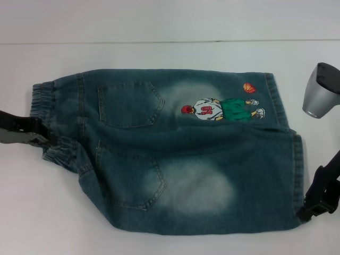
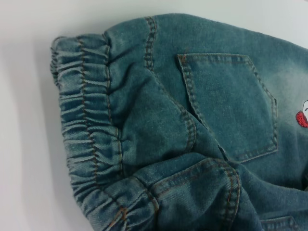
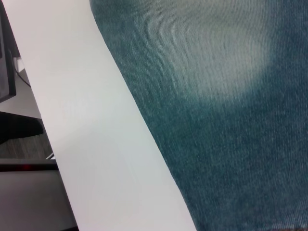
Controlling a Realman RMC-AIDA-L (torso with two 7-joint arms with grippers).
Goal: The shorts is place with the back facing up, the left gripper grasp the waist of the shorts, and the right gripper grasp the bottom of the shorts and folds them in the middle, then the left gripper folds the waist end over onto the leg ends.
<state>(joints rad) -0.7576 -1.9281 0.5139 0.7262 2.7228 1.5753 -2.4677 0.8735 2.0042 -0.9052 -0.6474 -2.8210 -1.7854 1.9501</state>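
Note:
The shorts (image 1: pixel 180 159) lie flat with the back up, both patch pockets and the basketball-player print (image 1: pixel 220 109) showing. The waist (image 1: pixel 42 101) is at the left and the bottom of the shorts, the leg ends (image 1: pixel 298 170), at the right. My left gripper (image 1: pixel 41 137) comes in from the left and is shut on the waist, which bunches around it. The left wrist view shows the gathered waist (image 2: pixel 86 120) and a back pocket (image 2: pixel 231 106) close up. My right gripper (image 1: pixel 308 210) touches the near leg's hem corner. The right wrist view shows the shorts (image 3: pixel 216 120) and the table, not the gripper.
The white table (image 1: pixel 159 58) extends all around the shorts. A grey and black part of the right arm (image 1: pixel 321 90) hangs at the far right. In the right wrist view the table (image 3: pixel 86 120) ends at an edge, with the floor beyond.

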